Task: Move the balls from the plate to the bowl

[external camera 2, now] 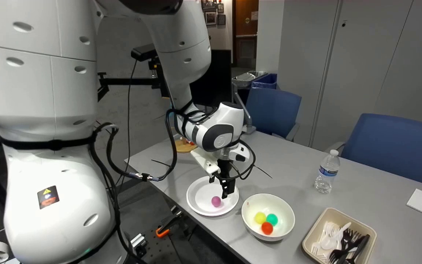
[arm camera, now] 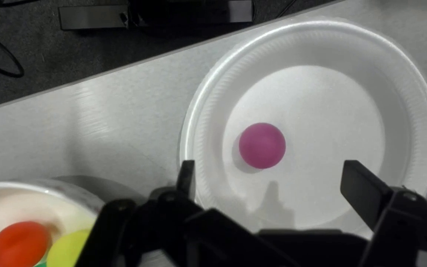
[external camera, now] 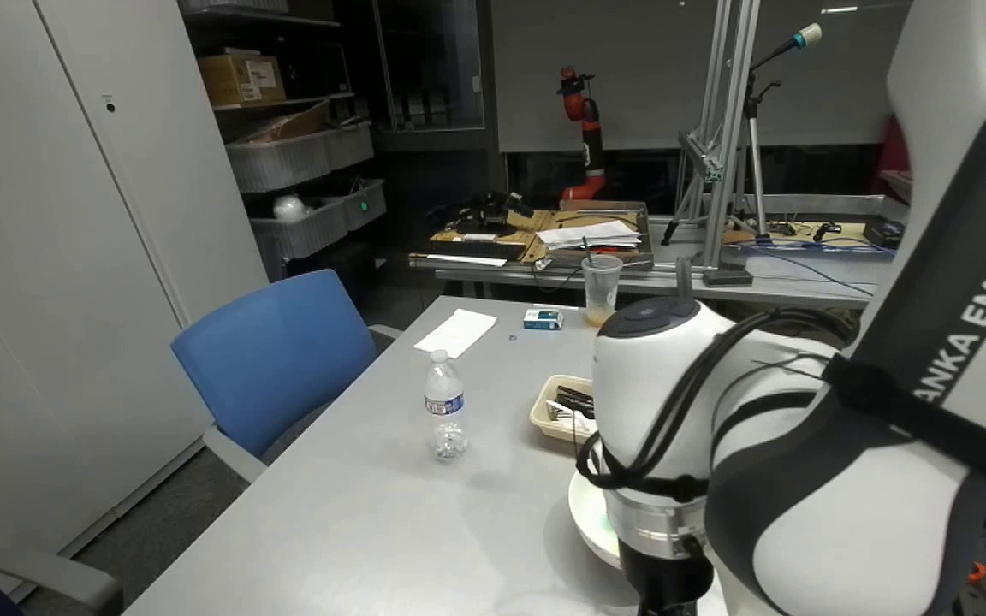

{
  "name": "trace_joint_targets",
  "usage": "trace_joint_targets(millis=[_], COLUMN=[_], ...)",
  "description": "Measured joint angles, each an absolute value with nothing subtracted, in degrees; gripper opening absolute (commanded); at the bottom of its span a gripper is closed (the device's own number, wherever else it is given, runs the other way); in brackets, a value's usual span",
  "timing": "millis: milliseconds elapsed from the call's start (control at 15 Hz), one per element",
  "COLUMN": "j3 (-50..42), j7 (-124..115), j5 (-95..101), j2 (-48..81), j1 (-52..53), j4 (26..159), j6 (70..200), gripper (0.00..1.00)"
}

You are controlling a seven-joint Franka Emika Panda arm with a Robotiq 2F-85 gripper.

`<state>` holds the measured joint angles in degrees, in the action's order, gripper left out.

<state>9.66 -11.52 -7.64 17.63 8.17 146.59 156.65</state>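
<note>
Pink ball [arm camera: 262, 145] resting on the round white plate [arm camera: 321, 92], which stands just beside the bowl [external camera 2: 266, 201]; the ball lies off the plate's centre, on the side nearer the bowl. Inside the bowl, a yellow ball [external camera 2: 260, 217], a green ball [external camera 2: 272, 219] and an orange ball [external camera 2: 267, 228] are grouped close together at the bottom. The gripper [arm camera: 271, 176] points down over the plate, near the bowl, its fingers [arm camera: 363, 195] spread well apart — bare plate shows between them in the wrist view, and both stand clear of the pink ball. Near the bowl, on the side opposite the plate, a rectangular cream tray [external camera 2: 353, 222] holds black and white cutlery [external camera 2: 330, 242]. Farther from the bowl, a clear bottle [external camera 2: 327, 172] stands upright on the grey table [external camera 2: 280, 161]. In an exterior view the arm [external camera: 647, 372] hides much of the bowl — only one side of its rim and wall shows.
</note>
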Motion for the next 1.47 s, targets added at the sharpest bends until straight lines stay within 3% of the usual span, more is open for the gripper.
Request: trace_joint_targets(millis=[933, 1067, 1133, 1267, 1467], j3=[10.4, 10.4, 10.4, 10.3, 10.2], j7=[-10.1, -10.1, -10.1, -10.1, -10.1], j5=[-7.6, -7.6, -7.6, -7.6, -7.6], j2=[27.0, 27.6, 27.9, 28.5, 29.3], j1=[8.3, 8.3, 8.3, 8.3, 8.3], j4=[145.1, 144.7, 144.5, 144.2, 143.7], j6=[167.6, 167.6, 167.6, 167.6, 167.6], gripper=[0.99, 0.96, 0.86, 0.82, 0.84])
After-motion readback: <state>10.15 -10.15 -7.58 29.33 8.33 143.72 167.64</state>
